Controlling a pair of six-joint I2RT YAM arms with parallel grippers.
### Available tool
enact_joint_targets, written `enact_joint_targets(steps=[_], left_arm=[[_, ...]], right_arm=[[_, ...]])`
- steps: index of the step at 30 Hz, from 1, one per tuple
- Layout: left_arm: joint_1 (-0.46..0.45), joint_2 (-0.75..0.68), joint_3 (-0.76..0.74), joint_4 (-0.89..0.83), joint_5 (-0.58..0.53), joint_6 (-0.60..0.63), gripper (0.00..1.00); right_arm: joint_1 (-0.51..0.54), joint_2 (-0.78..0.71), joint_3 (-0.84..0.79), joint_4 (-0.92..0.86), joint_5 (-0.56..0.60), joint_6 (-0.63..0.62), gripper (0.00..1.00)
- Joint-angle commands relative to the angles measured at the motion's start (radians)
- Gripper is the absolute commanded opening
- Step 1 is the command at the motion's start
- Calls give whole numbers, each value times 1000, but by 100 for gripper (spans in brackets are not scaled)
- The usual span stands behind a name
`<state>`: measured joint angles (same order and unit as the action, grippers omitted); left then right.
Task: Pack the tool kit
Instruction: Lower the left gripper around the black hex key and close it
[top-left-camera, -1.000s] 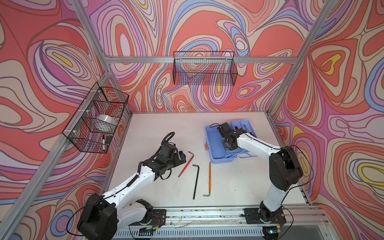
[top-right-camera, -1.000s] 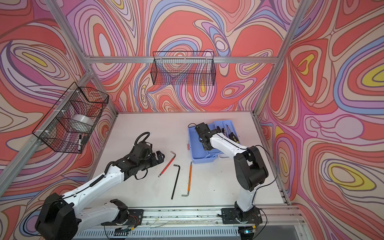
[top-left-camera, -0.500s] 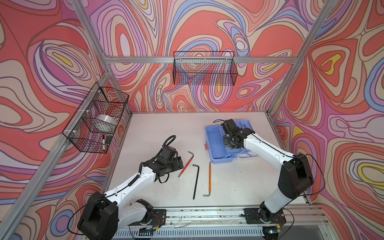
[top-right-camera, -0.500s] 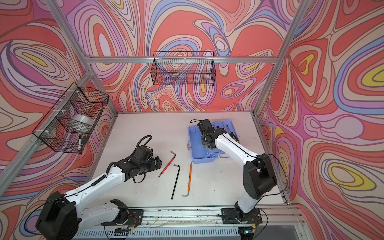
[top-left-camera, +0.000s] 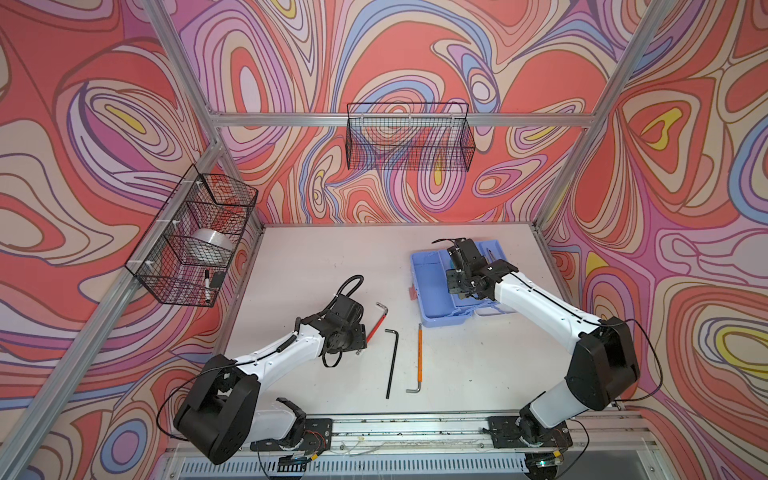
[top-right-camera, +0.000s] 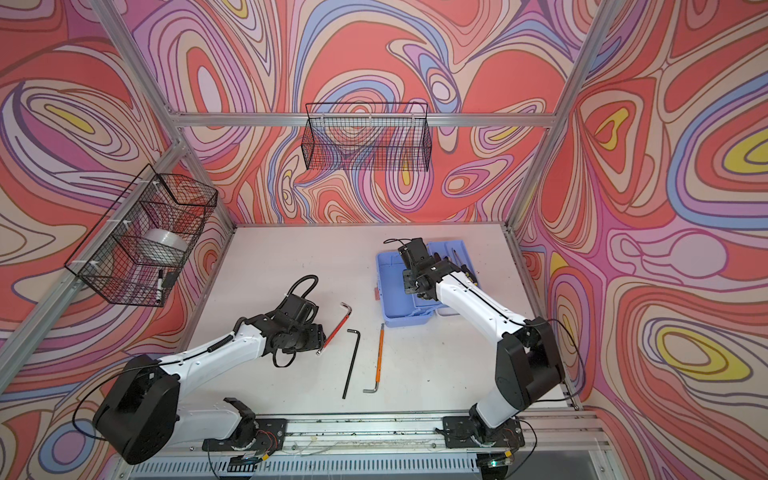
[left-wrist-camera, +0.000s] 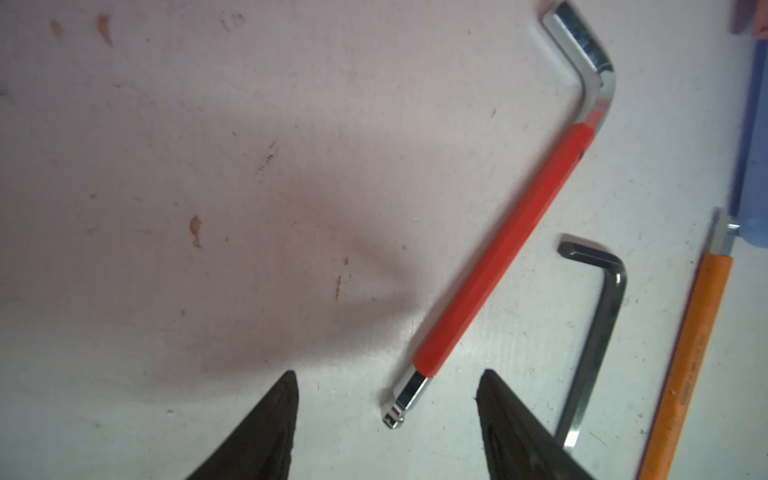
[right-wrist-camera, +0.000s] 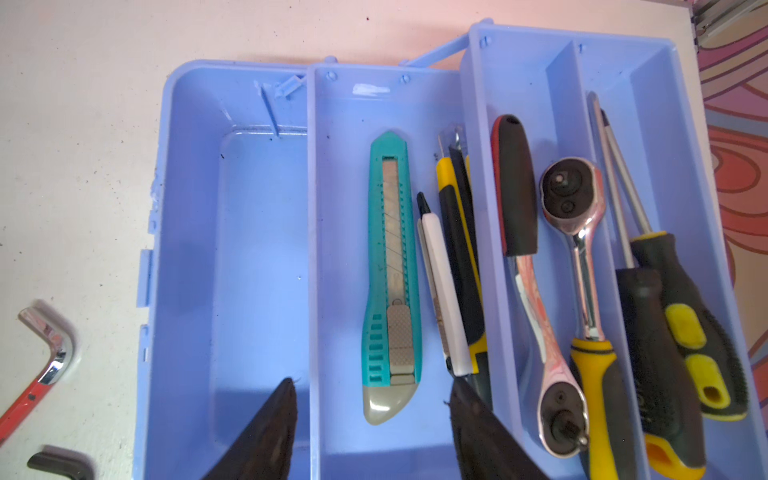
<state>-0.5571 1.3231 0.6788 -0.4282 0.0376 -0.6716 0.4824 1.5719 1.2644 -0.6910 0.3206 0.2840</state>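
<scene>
The tool kit (top-left-camera: 432, 286) (top-right-camera: 390, 291) stands open at the back right, a periwinkle-blue base (right-wrist-camera: 249, 270) with fold-out trays. The trays hold a teal utility knife (right-wrist-camera: 390, 270), ratchets and screwdrivers. My right gripper (right-wrist-camera: 372, 395) (top-left-camera: 455, 282) hovers open over the knife's butt end, holding nothing. Three hex keys lie mid-table: red-sleeved (left-wrist-camera: 498, 253) (top-left-camera: 376, 322), black (left-wrist-camera: 598, 324) (top-left-camera: 392, 361) and orange (left-wrist-camera: 690, 353) (top-left-camera: 420, 353). My left gripper (left-wrist-camera: 386, 382) (top-left-camera: 361, 336) is open low over the table. The red key's bare steel tip lies between its fingers, untouched.
A black wire basket (top-left-camera: 409, 137) hangs on the back wall. Another basket (top-left-camera: 195, 237) on the left wall holds a tape roll and a marker. The aluminium rail (top-left-camera: 415, 428) with both arm bases runs along the table's front edge.
My left gripper has slid toward the front over the red key's tip, its jaws narrowing. My right gripper's jaws have widened over the tray and its arm has swung outward.
</scene>
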Motion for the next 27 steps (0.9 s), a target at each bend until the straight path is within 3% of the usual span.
enact_joint_targets(steps=[1,9,20,23,27], left_arm=[[-36,14,43,-56,-34,20,70],[-153,34,87,-126,-131,11,71],[-347,164,188,-152,-128,-26,70],[-388,229,223,-146,-118,-35,66],[-420,305,263,-144,-110,-58,51]], right_arm=[[-5,-31,-20,14,5,21,61],[-5,-45,-46,19,8,33,62],[-5,-55,-63,20,18,40,62],[-5,-59,-64,20,17,39,62],[-5,-62,-66,17,21,40,62]])
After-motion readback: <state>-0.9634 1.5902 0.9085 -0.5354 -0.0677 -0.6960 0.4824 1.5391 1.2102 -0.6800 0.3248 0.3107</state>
